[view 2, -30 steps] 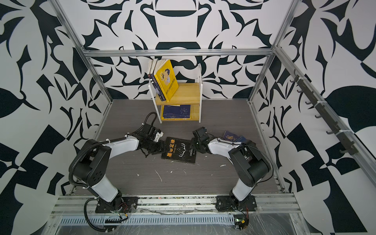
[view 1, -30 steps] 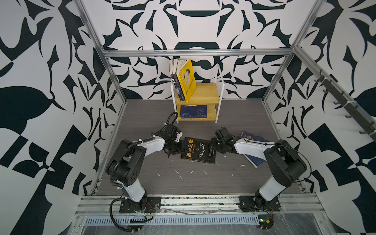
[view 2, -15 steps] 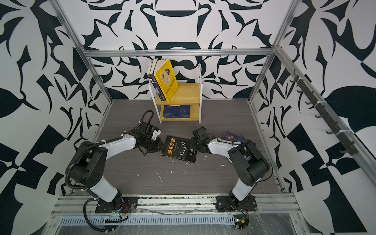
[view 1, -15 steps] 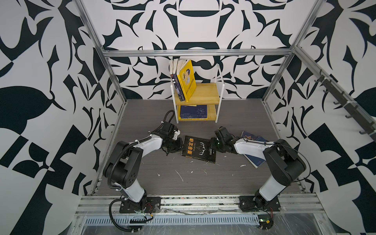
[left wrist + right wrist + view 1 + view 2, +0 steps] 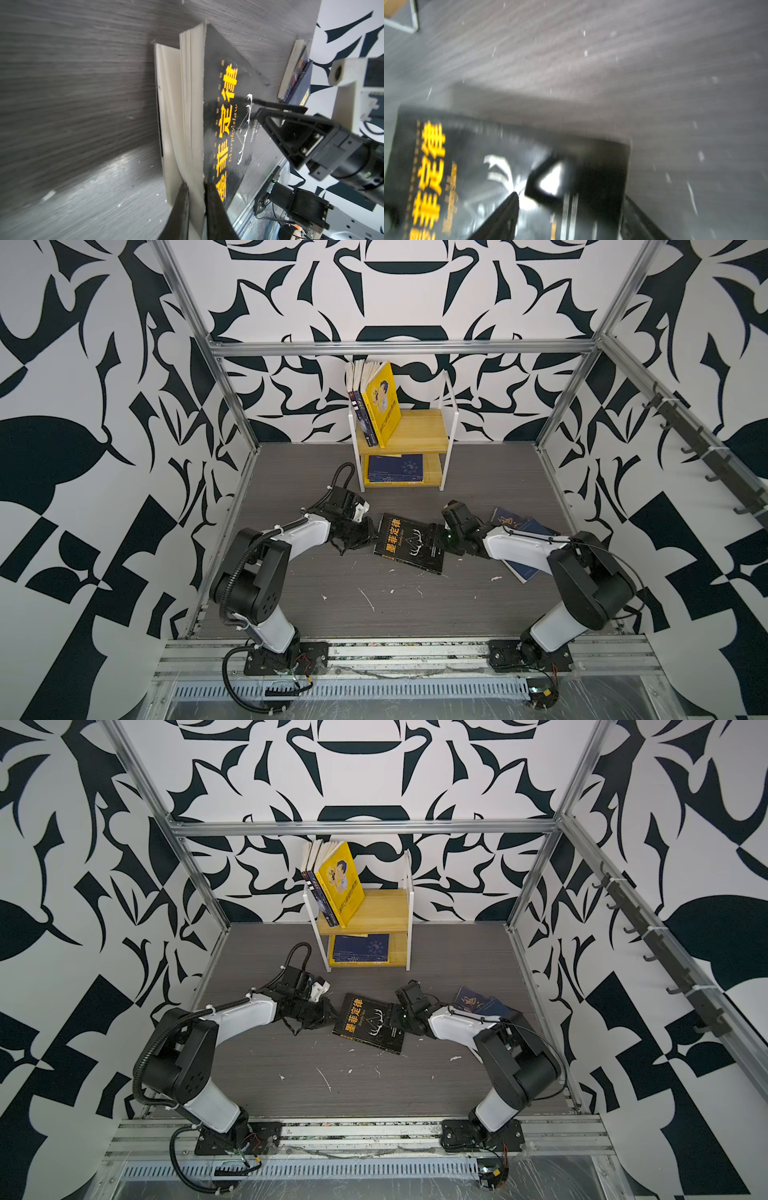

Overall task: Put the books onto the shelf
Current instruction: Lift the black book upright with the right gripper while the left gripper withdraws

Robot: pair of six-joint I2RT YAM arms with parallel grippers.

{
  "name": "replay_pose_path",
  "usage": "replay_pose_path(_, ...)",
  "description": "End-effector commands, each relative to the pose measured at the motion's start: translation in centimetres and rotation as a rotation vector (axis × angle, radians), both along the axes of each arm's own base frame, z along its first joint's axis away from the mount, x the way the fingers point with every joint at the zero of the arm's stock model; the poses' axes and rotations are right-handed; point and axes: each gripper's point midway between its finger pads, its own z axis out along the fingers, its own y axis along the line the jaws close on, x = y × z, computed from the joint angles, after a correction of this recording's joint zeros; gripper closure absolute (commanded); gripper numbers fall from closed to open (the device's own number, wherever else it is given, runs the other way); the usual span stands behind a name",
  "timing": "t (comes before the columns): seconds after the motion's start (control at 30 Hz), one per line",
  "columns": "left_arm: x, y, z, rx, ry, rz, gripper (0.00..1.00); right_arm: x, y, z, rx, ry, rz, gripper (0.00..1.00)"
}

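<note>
A black book (image 5: 409, 542) with gold characters and white antlers on its cover was tilted, its left edge held up off the grey wood-grain tabletop (image 5: 374, 605) by the left gripper, in front of the shelf (image 5: 424, 431) and between the two arms in both top views. The left gripper (image 5: 369, 532) reached in low from the left. The left wrist view showed its jaws closed on the book's open page edge, pinching the front cover together with a thick sheaf of pages, while a thinner sheaf and the back cover hung outside the grip. The right gripper (image 5: 437, 533) met the book from the opposite side with its jaws spread apart and clamped on nothing, one finger over the glossy cover near the antlers. The right wrist view was blurred. A small pile of blue books (image 5: 512, 520) lay on the tabletop by the right arm, partly hidden under it. The shelf stood at the back, near the patterned wall. At the left end of its upper board a yellow book (image 5: 382, 404) with a cartoon figure stood leaning beside a few dark-spined books (image 5: 365, 418). On the lower board a navy book (image 5: 395, 467) lay flat
</note>
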Motion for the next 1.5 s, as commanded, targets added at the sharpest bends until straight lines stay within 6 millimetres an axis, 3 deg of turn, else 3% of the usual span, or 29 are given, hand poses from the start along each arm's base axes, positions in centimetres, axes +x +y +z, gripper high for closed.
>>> replay_pose_path(0.0, 1.7, -0.7, 3.3, -0.076, -0.08, 0.008, 1.0, -1.7, -1.9, 1.5, -0.091, -0.031, 0.051, 0.15)
replay_pose_path(0.13, 1.7, -0.6, 3.3, -0.078, -0.08, 0.012, 1.0, -3.4, -5.3, 2.0, -0.258, -0.037, 0.075, 0.02)
replay_pose_path(0.2, 1.7, -0.6, 3.4, -0.079, -0.08, 0.014, 1.0, -3.9, -6.2, 2.6, -0.316, -0.061, 0.096, 0.02)
replay_pose_path(0.27, 1.7, -0.5, 3.3, -0.076, -0.078, 0.015, 1.0, -4.1, -5.8, 4.0, -0.391, -0.154, 0.156, 0.02)
replay_pose_path(0.43, 1.8, -0.5, 3.4, -0.072, -0.078, 0.019, 1.0, -4.7, -0.4, 8.5, -0.449, -0.442, 0.373, 0.05)
replay_pose_path(0.53, 1.8, -0.5, 3.3, -0.07, -0.075, 0.022, 1.0, -5.6, 2.6, 9.8, -0.47, -0.565, 0.497, 0.07)
replay_pose_path(0.87, 1.8, -0.4, 3.5, -0.067, -0.074, 0.026, 1.0, -7.4, 8.9, 5.8, -0.683, -0.613, 0.78, 0.05)
replay_pose_path(1.1, 1.8, -0.5, 3.5, -0.071, -0.071, 0.024, 1.0, -5.9, 9.7, 3.8, -0.81, -0.62, 0.75, 0.09)
replay_pose_path(1.23, 1.8, -0.3, 3.7, -0.074, -0.075, 0.026, 1.0, -4.8, 9.6, 3.0, -0.881, -0.634, 0.722, 0.24)
replay_pose_path(1.43, 2.0, 0.6, 3.8, -0.067, -0.091, 0.054, 1.0, -3.6, 9.0, 2.3, -0.939, -0.631, 0.684, 0.84)
replay_pose_path(1.47, 2.2, 1.1, 3.8, -0.052, -0.095, 0.071, 1.0, -3.4, 8.9, 2.4, -0.946, -0.631, 0.683, 0.88)
